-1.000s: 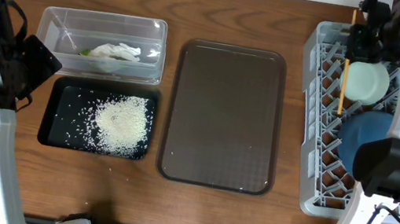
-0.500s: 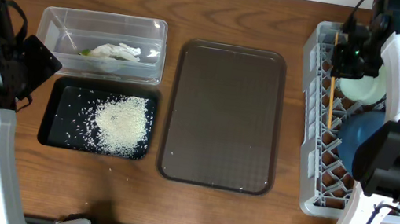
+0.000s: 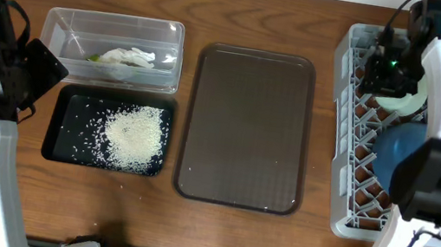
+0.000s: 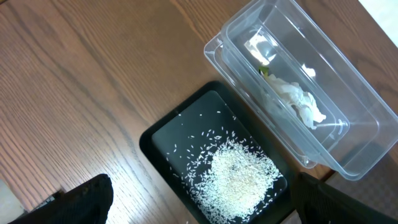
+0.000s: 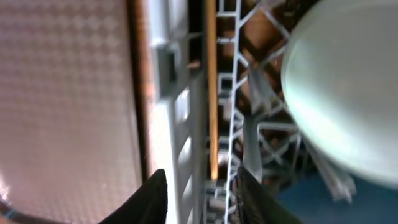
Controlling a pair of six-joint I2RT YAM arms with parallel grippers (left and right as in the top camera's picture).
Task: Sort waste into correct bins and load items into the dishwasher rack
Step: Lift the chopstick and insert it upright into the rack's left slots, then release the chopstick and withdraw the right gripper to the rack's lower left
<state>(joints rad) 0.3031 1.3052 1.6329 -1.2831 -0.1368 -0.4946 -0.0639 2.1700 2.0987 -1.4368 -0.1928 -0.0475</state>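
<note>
Grey dishwasher rack (image 3: 337, 115) at right holds a dark blue bowl (image 3: 390, 147) and a pale green bowl (image 5: 336, 74). The right gripper (image 5: 199, 174) has its jaws spread either side of a wooden stick (image 5: 211, 93) slotted inside the rack wall, apparently released. The left gripper (image 4: 199, 186), jaws spread and empty, hangs to the left of the rice (image 4: 239, 177) sorted into the black tray (image 4: 168, 137).

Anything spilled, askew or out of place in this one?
Nothing stands out. Rice sits inside the black tray, tissue and wrapper in the tub, green bowl and blue bowl in the rack; no grains on the table.
</note>
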